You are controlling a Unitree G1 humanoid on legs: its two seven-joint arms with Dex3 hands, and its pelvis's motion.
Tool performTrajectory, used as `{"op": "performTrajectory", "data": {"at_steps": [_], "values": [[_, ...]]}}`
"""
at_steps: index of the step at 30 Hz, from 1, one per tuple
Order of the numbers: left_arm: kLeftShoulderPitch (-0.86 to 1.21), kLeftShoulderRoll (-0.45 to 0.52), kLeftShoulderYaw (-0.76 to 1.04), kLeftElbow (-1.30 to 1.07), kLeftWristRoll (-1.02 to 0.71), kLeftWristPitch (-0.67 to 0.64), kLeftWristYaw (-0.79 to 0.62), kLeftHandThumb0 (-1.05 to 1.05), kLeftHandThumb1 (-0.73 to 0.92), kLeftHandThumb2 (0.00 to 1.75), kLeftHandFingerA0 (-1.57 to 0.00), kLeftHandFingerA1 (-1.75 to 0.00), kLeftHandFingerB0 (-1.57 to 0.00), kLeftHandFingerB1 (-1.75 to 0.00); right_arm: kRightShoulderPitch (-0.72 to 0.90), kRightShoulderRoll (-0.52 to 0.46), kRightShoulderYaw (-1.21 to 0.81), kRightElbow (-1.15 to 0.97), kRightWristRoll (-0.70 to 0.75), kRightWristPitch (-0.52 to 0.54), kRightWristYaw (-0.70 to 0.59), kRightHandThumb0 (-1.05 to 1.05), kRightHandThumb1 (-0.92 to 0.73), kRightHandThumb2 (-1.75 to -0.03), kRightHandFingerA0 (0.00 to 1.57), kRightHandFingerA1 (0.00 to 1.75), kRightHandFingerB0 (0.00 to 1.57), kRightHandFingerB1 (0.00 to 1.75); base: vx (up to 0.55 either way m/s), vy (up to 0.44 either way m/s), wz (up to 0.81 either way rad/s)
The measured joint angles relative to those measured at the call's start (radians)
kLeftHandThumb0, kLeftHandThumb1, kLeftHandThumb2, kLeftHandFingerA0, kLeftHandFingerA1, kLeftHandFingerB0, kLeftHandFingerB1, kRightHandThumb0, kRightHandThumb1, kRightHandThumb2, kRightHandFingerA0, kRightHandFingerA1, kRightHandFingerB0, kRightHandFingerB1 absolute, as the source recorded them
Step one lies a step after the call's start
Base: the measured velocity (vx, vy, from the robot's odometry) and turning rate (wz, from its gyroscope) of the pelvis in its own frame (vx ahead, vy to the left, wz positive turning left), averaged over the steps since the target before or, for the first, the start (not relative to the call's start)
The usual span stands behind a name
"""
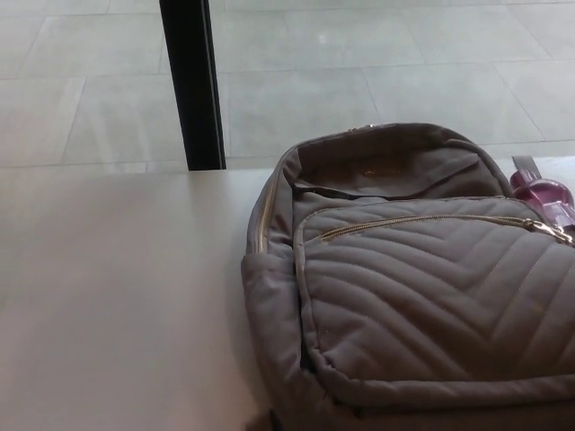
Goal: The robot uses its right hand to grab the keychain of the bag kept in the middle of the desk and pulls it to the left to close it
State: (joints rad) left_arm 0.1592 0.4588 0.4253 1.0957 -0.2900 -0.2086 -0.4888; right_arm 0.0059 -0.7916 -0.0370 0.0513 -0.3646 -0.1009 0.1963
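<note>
Pale surface (pixel 108 296), tiled floor (pixel 377 81) and black post (pixel 191 81) behind. Grey bag (pixel 422 296) lies right of centre; gold zip pull (pixel 555 230) at its far right, near a purple item (pixel 539 190). Neither hand in view, so state can't be told. Risk: R hand snags purple item, or drags unanchored bag left w/o zip moving.

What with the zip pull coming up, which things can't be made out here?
Head view:
bag: right side and bottom cut off by picture edges.
zipper pull: tiny, at right edge; keychain unclear.
purple object: cut off by right picture edge.
Both hands: out of frame.
</note>
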Motion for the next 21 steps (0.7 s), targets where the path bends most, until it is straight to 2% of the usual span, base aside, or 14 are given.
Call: {"op": "performTrajectory", "data": {"at_steps": [1, 2, 3, 5, 6, 7, 8, 10, 11, 12, 14, 17, 21], "values": [[-0.001, 0.000, -0.002, 0.000, 0.001, -0.001, 0.000, -1.05, 0.54, 1.30, -0.80, -1.26, -0.60, -1.16, -0.002, 0.004, 0.003, 0.005, -0.005, -0.008, -0.017, -0.04, -0.61, -0.91, 0.79, 1.74, 0.74, 1.40, 0.00, 0.000, 0.00], [-0.001, 0.000, -0.004, 0.000, 0.001, -0.001, 0.000, -1.05, 0.54, 1.30, -0.80, -1.26, -0.60, -1.16, -0.004, 0.009, 0.003, 0.011, -0.007, -0.015, -0.029, -0.04, -0.61, -0.91, 0.79, 1.74, 0.74, 1.40, 0.00, 0.000, 0.00], [-0.002, 0.000, -0.004, 0.000, 0.002, -0.001, 0.001, -1.05, 0.68, 0.90, -0.74, -1.37, -0.54, -1.31, -0.006, 0.017, 0.002, 0.018, -0.009, -0.025, -0.045, 0.03, -0.55, -1.01, 0.81, 1.75, 0.70, 1.54, 0.00, 0.000, 0.00], [-0.004, 0.000, -0.006, 0.002, 0.003, -0.002, 0.002, -1.05, 0.68, 0.90, -0.74, -1.37, -0.54, -1.31, -0.009, 0.050, -0.009, 0.039, -0.005, -0.056, -0.076, 0.03, -0.55, -1.01, 0.81, 1.75, 0.70, 1.54, 0.00, 0.000, 0.00], [-0.006, 0.000, -0.006, 0.003, 0.003, -0.002, 0.002, -1.05, 0.68, 0.91, -0.74, -1.37, -0.54, -1.33, -0.009, 0.061, -0.012, 0.048, -0.004, -0.069, -0.088, 0.00, -0.64, -1.01, 0.79, 1.75, 0.66, 1.50, 0.00, 0.000, 0.00], [-0.007, 0.000, -0.007, 0.003, 0.004, -0.004, 0.003, -1.05, 0.68, 0.92, -0.77, -1.35, -0.54, -1.32, -0.010, 0.076, -0.018, 0.056, 0.001, -0.079, -0.098, -0.01, -0.61, -1.06, 0.78, 1.75, 0.65, 1.61, 0.00, 0.000, 0.00], [-0.007, 0.000, -0.009, 0.004, 0.005, -0.006, 0.004, -1.05, 0.67, 0.93, -0.75, -1.36, -0.54, -1.32, -0.011, 0.096, -0.026, 0.061, 0.009, -0.085, -0.106, 0.01, -0.54, -1.13, 1.15, 1.47, 0.92, 1.28, 0.00, 0.000, 0.00], [-0.007, 0.000, -0.012, 0.004, 0.007, -0.008, 0.005, -1.05, 0.67, 0.93, -0.76, -1.36, -0.54, -1.32, -0.011, 0.136, -0.043, 0.068, 0.024, -0.091, -0.121, 0.03, -0.53, -1.14, 1.15, 1.45, 0.92, 1.25, 0.00, 0.000, 0.00], [-0.007, 0.000, -0.012, 0.004, 0.007, -0.009, 0.006, -1.05, 0.55, 1.31, -0.84, -1.27, -0.61, -1.17, -0.011, 0.152, -0.052, 0.070, 0.029, -0.093, -0.128, 0.00, -0.52, -1.20, 0.84, 1.75, 0.71, 1.44, 0.00, 0.000, 0.00], [-0.007, 0.000, -0.013, 0.004, 0.008, -0.011, 0.006, -1.05, 0.69, 0.92, -0.77, -1.36, -0.55, -1.32, -0.012, 0.172, -0.062, 0.076, 0.034, -0.100, -0.137, 0.04, -0.51, -1.21, 0.82, 1.75, 0.74, 1.49, 0.00, 0.000, 0.00], [-0.006, 0.000, -0.015, 0.007, 0.009, -0.017, 0.006, -1.05, 0.69, 0.89, -0.79, -1.34, -0.55, -1.31, -0.013, 0.216, -0.085, 0.082, 0.049, -0.107, -0.153, 0.08, -0.48, -1.27, 0.82, 1.75, 0.74, 1.52, 0.00, 0.000, 0.00], [-0.004, 0.000, -0.015, 0.011, 0.010, -0.024, 0.006, -1.05, 0.68, 0.91, -0.77, -1.35, -0.54, -1.33, -0.016, 0.276, -0.120, 0.089, 0.066, -0.118, -0.174, 0.05, -0.50, -1.27, 0.81, 1.75, 0.72, 1.53, 0.00, 0.000, 0.00], [-0.002, 0.000, -0.015, 0.010, 0.010, -0.027, 0.006, -1.05, 0.69, 0.92, -0.75, -1.37, -0.54, -1.31, -0.021, 0.328, -0.159, 0.089, 0.083, -0.125, -0.194, 0.02, -0.52, -1.24, 0.87, 1.73, 0.78, 1.38, 0.00, 0.000, 0.00]]}}
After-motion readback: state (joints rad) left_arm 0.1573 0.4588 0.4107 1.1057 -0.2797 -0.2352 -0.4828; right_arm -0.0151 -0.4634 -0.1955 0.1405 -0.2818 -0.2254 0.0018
